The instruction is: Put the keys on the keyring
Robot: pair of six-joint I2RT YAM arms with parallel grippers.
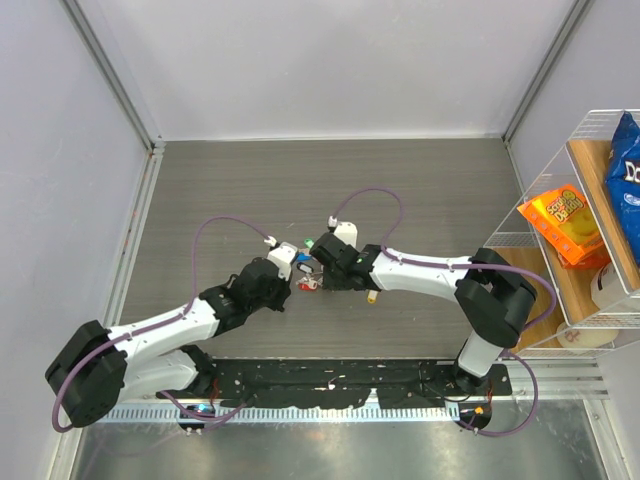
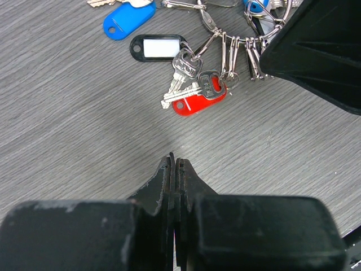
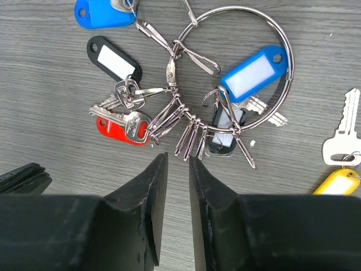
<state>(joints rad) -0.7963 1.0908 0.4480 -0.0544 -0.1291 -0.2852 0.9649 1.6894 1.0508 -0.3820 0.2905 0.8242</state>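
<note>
Just one big keyring (image 3: 240,8), one red tag (image 3: 114,128)

Top external looks down from high, arm bases (image 1: 470,380) at 6 o'clock. Both wrist views hover close over the surface (image 2: 73,130), sharing the keys (image 3: 135,126) toward 12 o'clock.

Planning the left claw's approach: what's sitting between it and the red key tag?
Nothing: in the left wrist view, only bare table separates the shut left claw from the red key tag.
</note>
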